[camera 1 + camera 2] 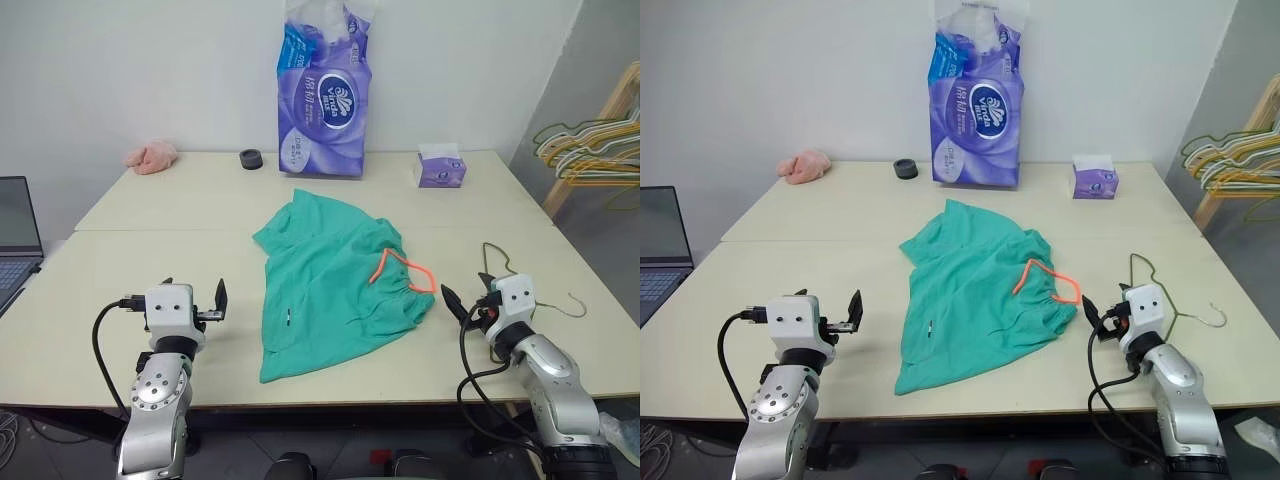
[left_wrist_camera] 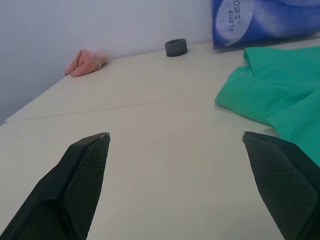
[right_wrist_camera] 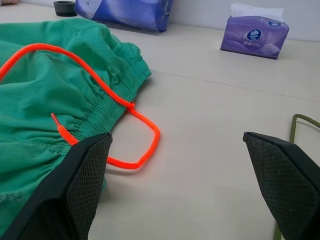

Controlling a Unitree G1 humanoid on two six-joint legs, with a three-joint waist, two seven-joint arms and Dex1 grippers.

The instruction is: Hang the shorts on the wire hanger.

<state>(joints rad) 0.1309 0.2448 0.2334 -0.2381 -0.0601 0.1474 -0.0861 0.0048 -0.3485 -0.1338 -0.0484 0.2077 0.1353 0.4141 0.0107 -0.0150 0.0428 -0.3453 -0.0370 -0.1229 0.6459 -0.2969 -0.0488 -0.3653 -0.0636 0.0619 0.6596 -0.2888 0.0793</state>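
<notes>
1. Tabletop (image 1: 200, 215), pale cream, is running the full width of the scene; a seam is crossing it left to right just beyond the middle.
2. Shorts (image 1: 330, 290), teal-green, are lying flat and crumpled at the tabletop centre, between the two arms. The waistband end is pointing right, and the orange drawstring (image 1: 405, 270) is looping off the cloth onto the bare surface.
3. Purple tissue pack (image 1: 325, 95), tall, is standing upright at the far edge, behind the shorts.
4. Laptop (image 1: 15, 245) is sitting open at the far left, off the main tabletop.
5. Bunch of coloured hangers (image 1: 590, 150) is hanging on a wooden rack at the far right, well apart from the tabletop.
6. Left gripper (image 1: 195, 300) is hovering over the near-left tabletop, fingers spread wide, holding nothing, left of the shorts and not touching them.
7. Right gripper (image 1: 465, 298) is sitting near-right, fingers spread wide and empty, just beside the drawstring loop; contact is not visible.
8. Wire hanger (image 1: 555, 300), thin and dark, is lying flat on the tabletop at near right, partly hidden behind the right gripper, apart from the shorts.
9. Small purple tissue box (image 1: 441, 168) is sitting far right.
10. Pink cloth lump (image 1: 151, 156) is lying at the far left.
11. Dark ring (image 1: 251, 159) is sitting left of the tissue pack.
</notes>
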